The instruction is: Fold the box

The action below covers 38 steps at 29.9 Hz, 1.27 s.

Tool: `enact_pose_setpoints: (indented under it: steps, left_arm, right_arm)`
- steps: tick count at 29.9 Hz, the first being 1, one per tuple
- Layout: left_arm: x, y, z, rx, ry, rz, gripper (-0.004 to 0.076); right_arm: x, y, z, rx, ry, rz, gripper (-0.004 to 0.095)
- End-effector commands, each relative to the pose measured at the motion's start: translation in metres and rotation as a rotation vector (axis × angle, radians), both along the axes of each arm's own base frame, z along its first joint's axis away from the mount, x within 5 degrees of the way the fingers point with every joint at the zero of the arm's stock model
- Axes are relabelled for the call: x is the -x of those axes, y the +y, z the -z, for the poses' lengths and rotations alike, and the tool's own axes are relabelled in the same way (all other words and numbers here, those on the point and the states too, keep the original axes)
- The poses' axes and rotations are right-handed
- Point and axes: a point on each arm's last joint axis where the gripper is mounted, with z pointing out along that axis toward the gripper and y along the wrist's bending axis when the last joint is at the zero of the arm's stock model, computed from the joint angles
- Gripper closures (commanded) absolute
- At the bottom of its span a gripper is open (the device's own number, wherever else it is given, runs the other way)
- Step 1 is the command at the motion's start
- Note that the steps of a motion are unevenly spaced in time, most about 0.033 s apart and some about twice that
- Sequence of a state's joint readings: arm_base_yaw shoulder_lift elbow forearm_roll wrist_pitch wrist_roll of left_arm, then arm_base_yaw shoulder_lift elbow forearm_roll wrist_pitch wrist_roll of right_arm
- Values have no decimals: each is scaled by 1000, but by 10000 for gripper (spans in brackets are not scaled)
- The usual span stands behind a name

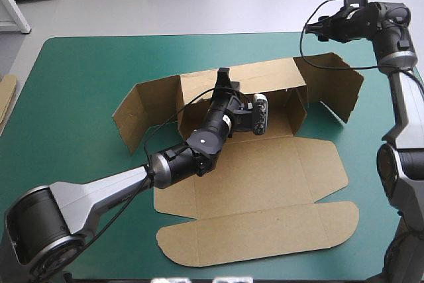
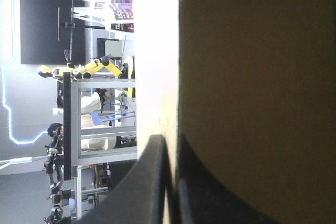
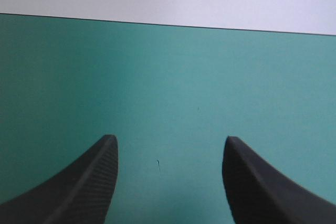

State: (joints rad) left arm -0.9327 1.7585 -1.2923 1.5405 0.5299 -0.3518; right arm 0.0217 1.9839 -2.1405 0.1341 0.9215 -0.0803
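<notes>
Box (image 1: 265,177) sits mid-frame in the high view, on the teal-green cover (image 1: 79,71), partly erected. Back wall (image 1: 265,74) stands upright along the far side. Side flaps are raised at both ends, one at left of centre (image 1: 146,111), one at upper right (image 1: 331,84). The floor panel and lid (image 1: 258,230) lie flat and reach toward the bottom of the frame, with the rounded tuck flap nearest the bottom edge.

Left arm enters from lower left and runs diagonally up over the flat panel. Left gripper (image 1: 224,74) is at the top edge of the back wall, slightly left of centre. In the left wrist view the left gripper (image 2: 168,140) has its black fingers (image 2: 149,182) all but closed, with a thin edge of board between them — clamped on the box (image 2: 252,77), whose brown face fills the side beyond one finger.

Right arm stands along the right edge of the frame. Right gripper (image 1: 317,26) is raised at upper right, above the table's far right corner and clear of the box. In the right wrist view the right gripper (image 3: 168,140) has its fingers (image 3: 94,182) spread wide apart, holding nothing, with only bare cover (image 3: 168,77) ahead of them and the table edge beyond.

Spare board (image 1: 6,97) — a brown edge at the far left of the high view, off the table's left side.
</notes>
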Motion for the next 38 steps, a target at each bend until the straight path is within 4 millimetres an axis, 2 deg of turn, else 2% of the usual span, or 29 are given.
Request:
enact_pose_setpoints:
  steps: [1,6,10,20,27,32,35,38]
  left_arm:
    - [6,1,-16,77,9,-1,732]
    - [6,1,-16,77,9,-1,732]
    - [6,1,-16,77,9,-1,732]
    - [6,1,-16,77,9,-1,732]
    - [6,1,-16,77,9,-5,732]
    - [6,1,-16,79,10,-6,732]
    - [6,1,-16,79,10,-6,732]
    - [6,1,-16,79,10,-6,732]
  right_arm:
    - [0,0,-26,-18,-105,7,345]
    - [-15,1,-7,-14,-38,0,351]
    - [-18,2,5,-14,35,-5,372]
    - [-3,2,20,34,258,-56,403]
    - [3,7,9,-15,234,-87,490]
    - [13,8,-1,-14,223,-97,496]
    - [22,9,-1,-12,239,-119,496]
    - [28,9,7,0,278,-146,497]
